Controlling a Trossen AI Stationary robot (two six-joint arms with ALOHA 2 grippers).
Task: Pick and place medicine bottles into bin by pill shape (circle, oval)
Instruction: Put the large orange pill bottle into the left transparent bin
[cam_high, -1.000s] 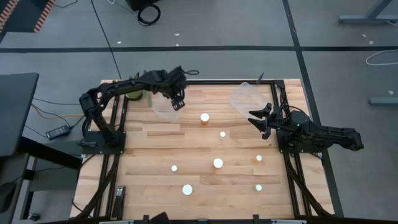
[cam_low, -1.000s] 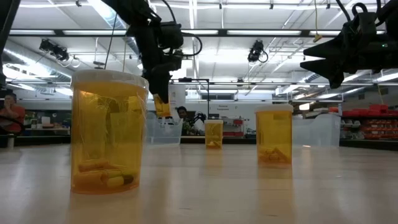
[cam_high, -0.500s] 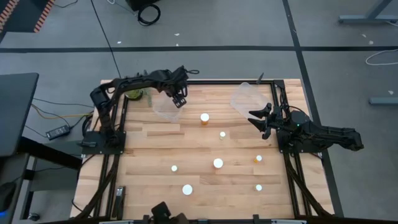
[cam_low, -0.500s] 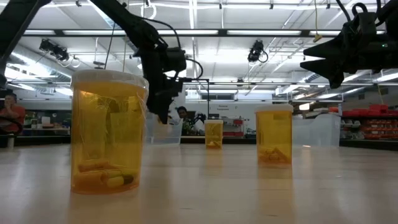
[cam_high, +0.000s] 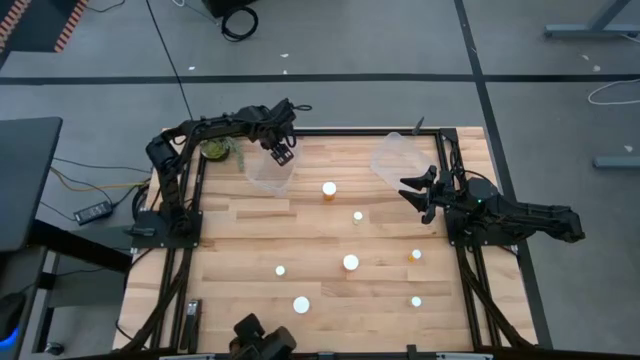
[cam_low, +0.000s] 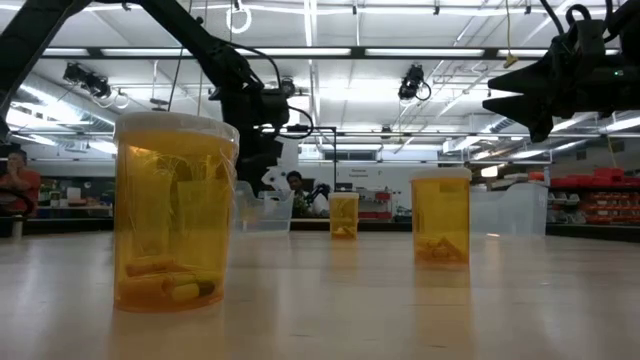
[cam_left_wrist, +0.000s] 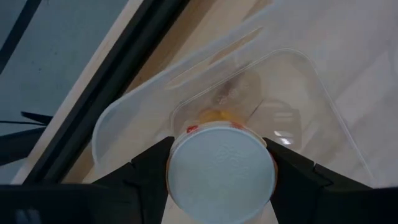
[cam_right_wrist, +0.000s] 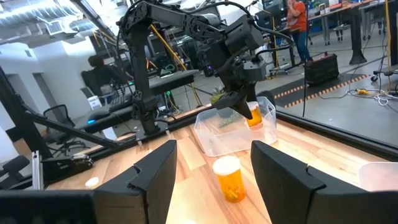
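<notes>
Held bottle (cam_left_wrist: 221, 171): translucent orange plastic, smooth round white cap, clamped between the left gripper (cam_high: 282, 152)'s two dark fingers, jaws spread wide to the bottle's sides. It hangs over the left bin (cam_high: 268, 172), a clear thin-walled plastic tub with rounded corners at the far left of the table (cam_high: 240, 240). Through the tub's floor something orange (cam_left_wrist: 213, 116) shows in the left wrist view; cannot tell what it is.

Loose bottles standing upright on the table, seven counted from above: one with orange side showing at centre far (cam_high: 329, 189), a small cap just right of it (cam_high: 358, 216), a wide cap at centre (cam_high: 351, 262), an orange-sided one to the right (cam_high: 415, 256), a small cap left of centre (cam_high: 280, 270), a wide cap near (cam_high: 301, 305), a small cap near right (cam_high: 416, 301). All stand well apart, with bare wood between.

Table is pale butcher-block planks, matte, framed by dark rails left and right.

Second clear bin (cam_high: 398, 158) at far right, tilted across the rail corner.

Right gripper (cam_high: 416, 193) hovers just beside that bin, fingers parted, holding nothing.
</notes>
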